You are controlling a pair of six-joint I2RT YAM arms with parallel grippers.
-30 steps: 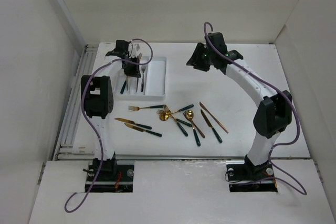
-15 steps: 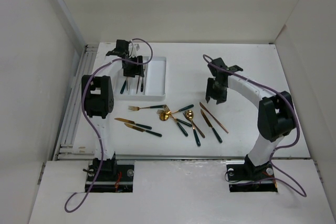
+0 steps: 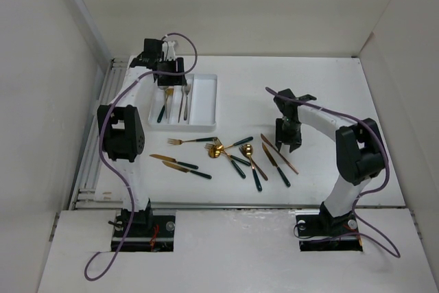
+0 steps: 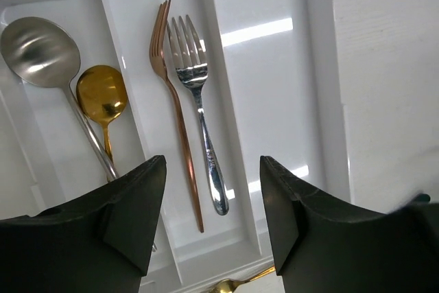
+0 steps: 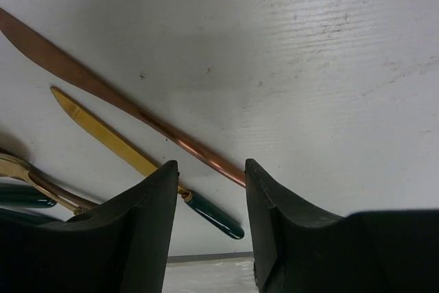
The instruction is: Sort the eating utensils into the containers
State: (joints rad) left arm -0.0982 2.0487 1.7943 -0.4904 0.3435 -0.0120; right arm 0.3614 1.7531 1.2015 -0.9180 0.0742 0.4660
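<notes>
The left gripper (image 4: 212,193) hung over the white tray (image 3: 204,104), fingers spread and empty; two forks (image 4: 199,104) lay in its middle compartment, two spoons (image 4: 38,53) in the next. The right gripper (image 5: 211,190), fingers also spread, stood low over a copper knife (image 5: 123,104), apparently not touching it, at three o'clock of the loose utensils (image 3: 233,156).

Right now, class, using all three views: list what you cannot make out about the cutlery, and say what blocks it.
Left wrist view: lower handles of the silver spoon and gold spoon, hidden behind a finger of the left pincer.
Right wrist view: the copper knife's handle end, hidden behind a finger of the right pincer.
Top view: the overlapping loose utensils, too small to tell every fork from spoon.
</notes>
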